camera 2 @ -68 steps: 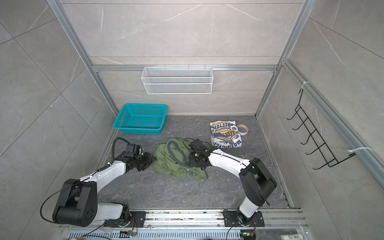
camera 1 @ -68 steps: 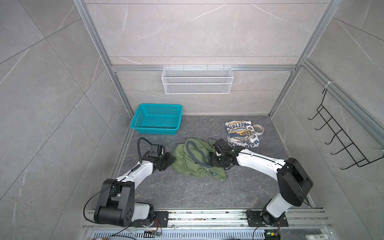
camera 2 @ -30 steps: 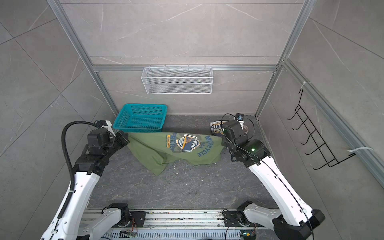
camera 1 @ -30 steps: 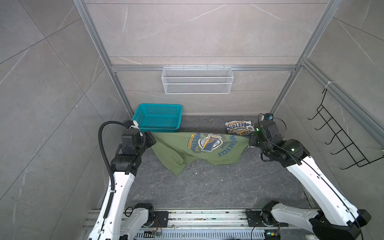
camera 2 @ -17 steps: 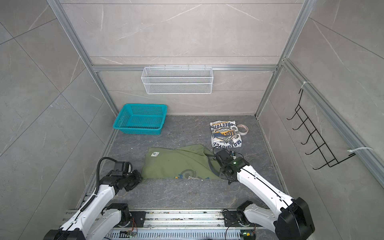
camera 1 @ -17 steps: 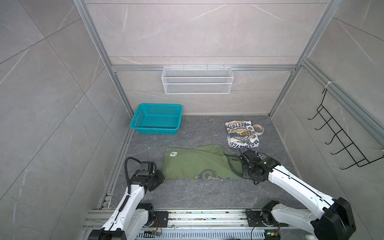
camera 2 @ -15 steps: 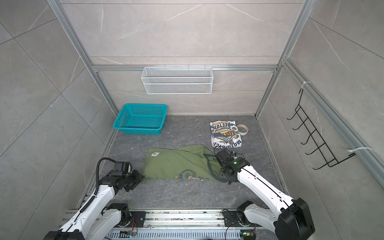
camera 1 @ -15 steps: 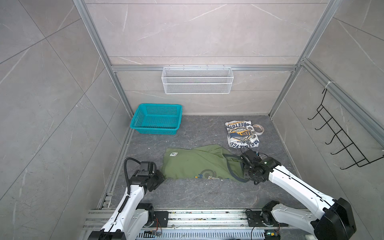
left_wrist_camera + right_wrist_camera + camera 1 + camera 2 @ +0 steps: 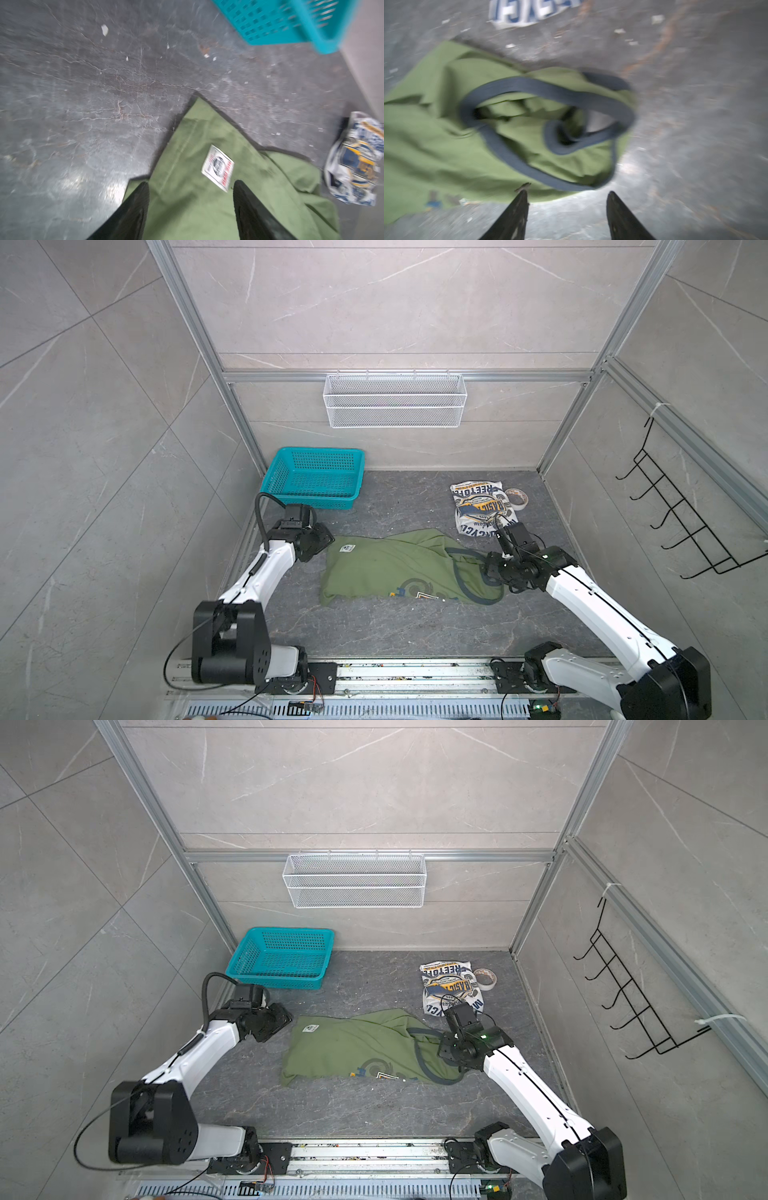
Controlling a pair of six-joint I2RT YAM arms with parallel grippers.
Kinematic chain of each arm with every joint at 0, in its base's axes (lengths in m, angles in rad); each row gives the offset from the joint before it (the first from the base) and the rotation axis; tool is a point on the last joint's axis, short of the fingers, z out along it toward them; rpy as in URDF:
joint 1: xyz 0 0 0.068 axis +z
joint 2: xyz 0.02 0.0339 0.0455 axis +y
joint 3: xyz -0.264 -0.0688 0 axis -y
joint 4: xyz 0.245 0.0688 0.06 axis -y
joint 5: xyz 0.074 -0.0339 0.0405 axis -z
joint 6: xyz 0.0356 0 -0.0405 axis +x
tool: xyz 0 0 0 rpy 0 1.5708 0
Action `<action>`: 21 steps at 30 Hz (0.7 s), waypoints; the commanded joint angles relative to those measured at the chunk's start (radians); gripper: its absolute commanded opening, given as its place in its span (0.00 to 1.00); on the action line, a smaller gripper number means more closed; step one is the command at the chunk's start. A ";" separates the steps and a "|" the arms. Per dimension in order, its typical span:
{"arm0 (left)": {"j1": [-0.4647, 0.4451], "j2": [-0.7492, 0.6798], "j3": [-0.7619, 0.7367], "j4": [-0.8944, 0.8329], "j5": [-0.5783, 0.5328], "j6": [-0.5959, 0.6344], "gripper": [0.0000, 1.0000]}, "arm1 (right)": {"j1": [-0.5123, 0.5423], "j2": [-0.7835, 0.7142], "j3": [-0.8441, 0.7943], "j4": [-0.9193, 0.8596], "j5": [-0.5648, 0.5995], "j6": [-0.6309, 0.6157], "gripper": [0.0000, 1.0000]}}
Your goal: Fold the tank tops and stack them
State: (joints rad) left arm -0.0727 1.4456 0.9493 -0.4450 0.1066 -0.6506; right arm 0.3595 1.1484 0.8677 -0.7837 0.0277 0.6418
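Note:
The olive green tank top (image 9: 399, 568) (image 9: 361, 1048) lies spread on the grey mat, its navy-trimmed openings bunched at its right end. The white tank top (image 9: 482, 510) (image 9: 451, 986) lies folded at the back right, graphic up. My left gripper (image 9: 322, 541) (image 9: 191, 185) is open at the green top's left edge, above the cloth near its white label (image 9: 218, 168), gripping nothing. My right gripper (image 9: 488, 572) (image 9: 568, 193) is open at the right end, just off the navy trim (image 9: 517, 160), with bare mat between its fingers.
A teal basket (image 9: 316, 479) stands at the back left, close behind my left arm. A tape roll (image 9: 516, 497) lies beside the white top. A wire shelf (image 9: 395, 406) hangs on the back wall and a black hook rack (image 9: 685, 522) on the right wall.
A second ago both grippers held the green top stretched in the air. It now lies on the mat, and both grippers have opened and let go of it.

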 commanded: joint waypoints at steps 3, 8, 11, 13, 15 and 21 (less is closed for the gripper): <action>0.014 0.125 0.057 0.072 0.017 0.039 0.66 | -0.001 0.149 0.034 0.200 -0.246 -0.047 0.60; 0.047 0.180 0.046 0.121 0.086 0.057 0.69 | 0.002 0.288 0.068 0.285 -0.328 -0.043 0.58; 0.066 0.205 0.028 0.155 0.121 0.053 0.69 | 0.005 0.350 0.084 0.308 -0.316 -0.047 0.55; 0.069 0.219 0.026 0.164 0.135 0.054 0.67 | 0.007 0.383 0.095 0.326 -0.313 -0.051 0.54; 0.069 0.233 0.027 0.172 0.147 0.059 0.67 | 0.010 0.424 0.107 0.340 -0.307 -0.055 0.52; 0.068 0.257 0.023 0.197 0.179 0.061 0.65 | 0.032 0.524 0.157 0.365 -0.330 -0.065 0.51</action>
State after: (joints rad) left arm -0.0048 1.6989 0.9684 -0.2832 0.2401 -0.6144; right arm 0.3744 1.6440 0.9871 -0.4454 -0.2790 0.5983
